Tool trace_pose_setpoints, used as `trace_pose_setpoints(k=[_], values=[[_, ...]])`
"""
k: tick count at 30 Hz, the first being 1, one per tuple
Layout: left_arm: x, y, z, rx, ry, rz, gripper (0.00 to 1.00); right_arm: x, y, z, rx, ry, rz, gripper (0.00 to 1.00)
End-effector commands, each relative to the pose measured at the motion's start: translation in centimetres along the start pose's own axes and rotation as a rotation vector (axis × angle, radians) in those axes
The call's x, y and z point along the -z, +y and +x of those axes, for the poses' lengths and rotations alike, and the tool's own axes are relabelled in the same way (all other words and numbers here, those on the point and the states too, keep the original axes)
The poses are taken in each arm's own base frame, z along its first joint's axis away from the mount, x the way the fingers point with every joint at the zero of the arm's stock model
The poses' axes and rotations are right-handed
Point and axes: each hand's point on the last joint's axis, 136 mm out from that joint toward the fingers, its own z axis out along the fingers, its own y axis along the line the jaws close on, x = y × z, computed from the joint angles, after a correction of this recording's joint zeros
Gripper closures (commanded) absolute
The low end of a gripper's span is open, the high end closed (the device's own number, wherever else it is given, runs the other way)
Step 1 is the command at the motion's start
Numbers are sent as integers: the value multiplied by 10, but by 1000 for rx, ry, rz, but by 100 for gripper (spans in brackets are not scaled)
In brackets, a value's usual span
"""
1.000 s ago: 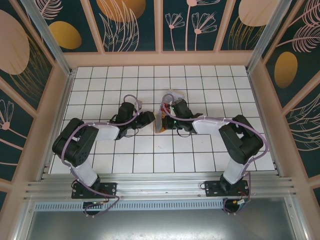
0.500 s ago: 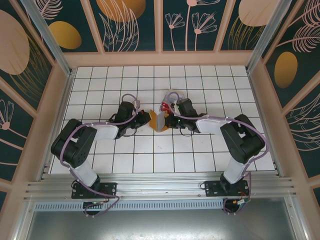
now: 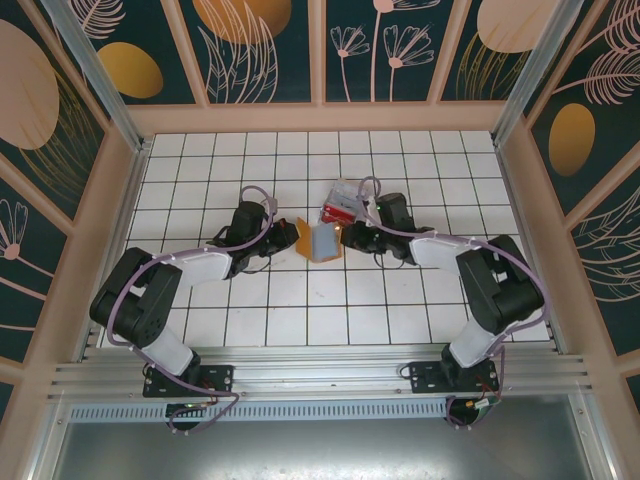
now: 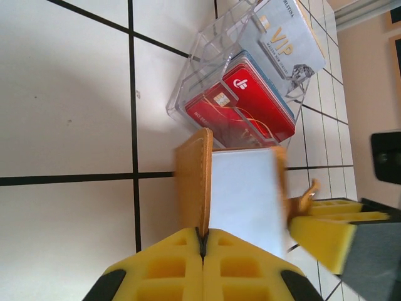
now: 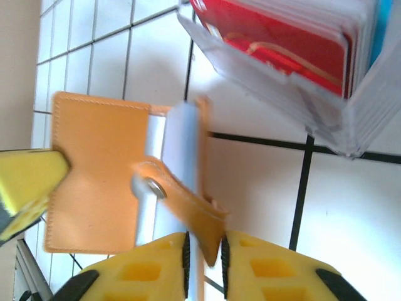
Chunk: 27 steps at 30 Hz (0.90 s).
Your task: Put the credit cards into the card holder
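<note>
**Desk:** One grip on the wallet. Where does it sit?

**Me:** The card holder (image 3: 318, 241) stands on edge at mid-frame of the overhead view. It is opened like a book, with the grey lining showing. My left gripper (image 4: 202, 237) is clamped on the orange cover from the left. My right gripper (image 5: 203, 249) is letting go of the snap strap on the right.

**Desk:** And the credit cards (image 4: 250, 100)?

**Me:** They are stacked in the clear box (image 3: 347, 190), just beyond the holder toward upper right, red ones and a whitish one. The box lies nearer my right gripper. Whether it touches the holder I cannot tell.

**Desk:** Room to work?

**Me:** There is bare tiled table (image 3: 300, 310) on every side, with the walls well apart. As I judge it, the right grip is letting go to fetch a card, and it is closer.
</note>
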Motion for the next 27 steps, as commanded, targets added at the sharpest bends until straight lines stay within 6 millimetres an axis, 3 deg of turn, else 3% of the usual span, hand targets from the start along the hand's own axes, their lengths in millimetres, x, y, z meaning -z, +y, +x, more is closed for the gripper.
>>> trace_pose_setpoints(k=[1, 7, 10, 14, 19, 22, 27], values=[[3, 0, 2, -24, 5, -10, 100, 18, 9, -11, 14, -22, -26, 74], [3, 2, 1, -30, 6, -28, 100, 30, 30, -20, 33, -35, -66, 68], [-1, 5, 4, -18, 18, -25, 100, 13, 41, -4, 9, 36, -129, 68], [-2, 9, 7, 4, 17, -23, 100, -13, 42, 18, -16, 105, -125, 68], [1, 12, 9, 20, 6, -27, 100, -38, 19, 37, -22, 161, -1, 67], [3, 17, 13, 25, 9, -37, 100, -42, 2, 36, -22, 150, 55, 66], [5, 27, 21, 45, 13, -49, 100, -49, -10, 31, -22, 149, 95, 66]])
